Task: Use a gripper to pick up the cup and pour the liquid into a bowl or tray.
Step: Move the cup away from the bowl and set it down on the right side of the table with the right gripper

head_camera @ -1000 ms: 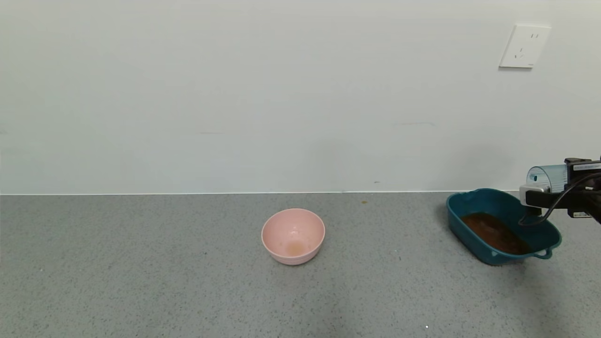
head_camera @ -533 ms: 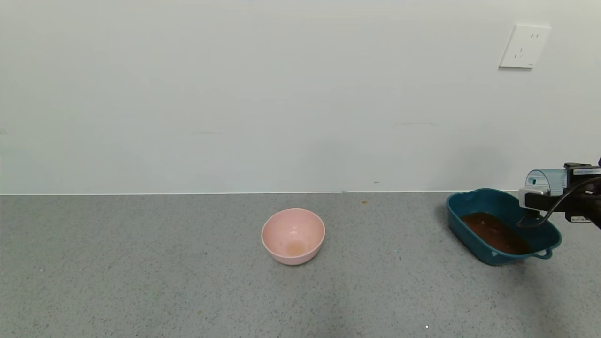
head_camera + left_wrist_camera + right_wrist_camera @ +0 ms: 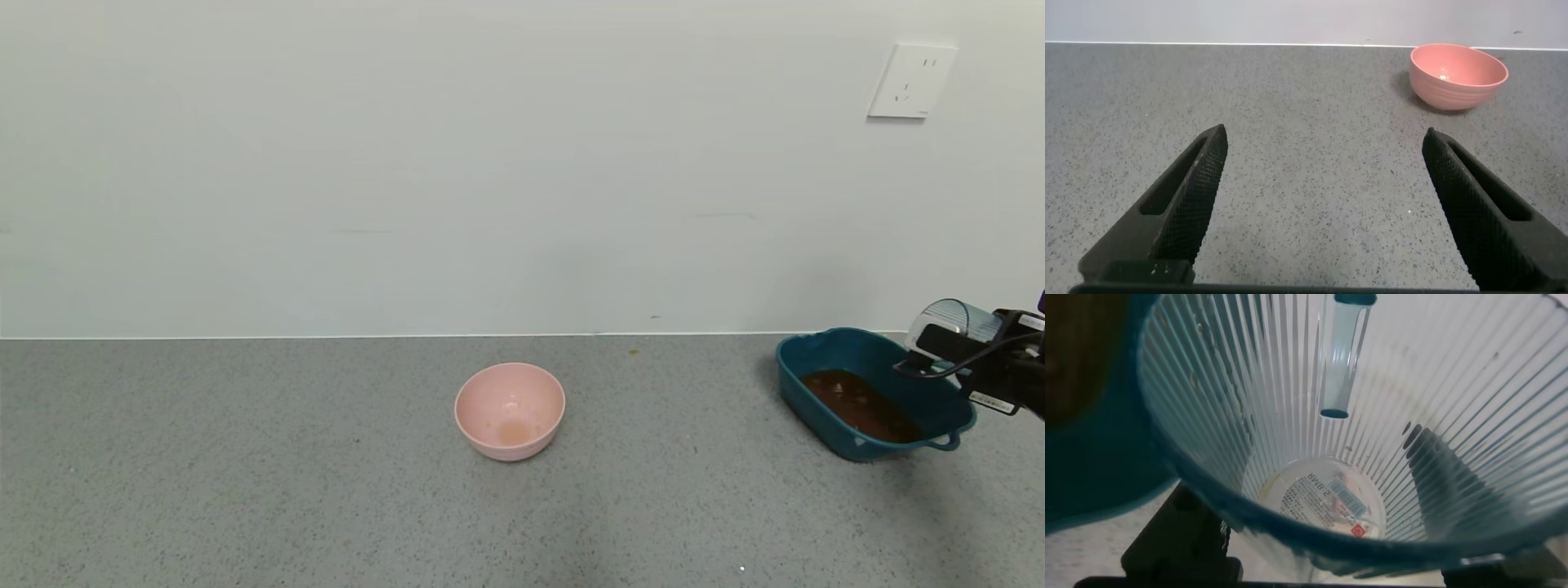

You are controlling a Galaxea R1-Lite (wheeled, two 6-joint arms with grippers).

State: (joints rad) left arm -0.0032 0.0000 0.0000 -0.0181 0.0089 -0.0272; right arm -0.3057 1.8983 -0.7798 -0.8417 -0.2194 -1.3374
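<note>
Head view shows most of it from where I'm standing: the right gripper (image 3: 951, 347) is out at the far right edge of the counter (image 3: 326, 506), clamped around the cup (image 3: 957, 317), which hangs tipped on its side over the far end of the teal tub (image 3: 796, 384). The cup's mouth points away from the tub's middle and slightly up, so I'd guess the pour is basically done and the arm is on the tilt-back part. The orange-brown liquid (image 3: 861, 408) is pooled in the bottom of the tub, and in the right wrist view the cup (image 3: 1372, 449) looks empty, just the ribbed wall and a sticker at the bottom showing through, with the tub's rim (image 3: 1094, 474) beside it. If I were running this step, I'd keep the cup over the tub while rolling it upright, slowly, so any last drops land inside and not on the counter. Keep the squeeze steady too, since thin ribbed plastic like that probably flexes and could slip if the grip loosens mid-rotation. The left gripper (image 3: 1323, 204) is parked well above bare counter with its fingers spread wide, holding nothing, and the pink bowl (image 3: 1458, 75) sits farther off ahead of it. That bowl (image 3: 509, 411) seems to have a faint tan smear at the bottom.
</note>
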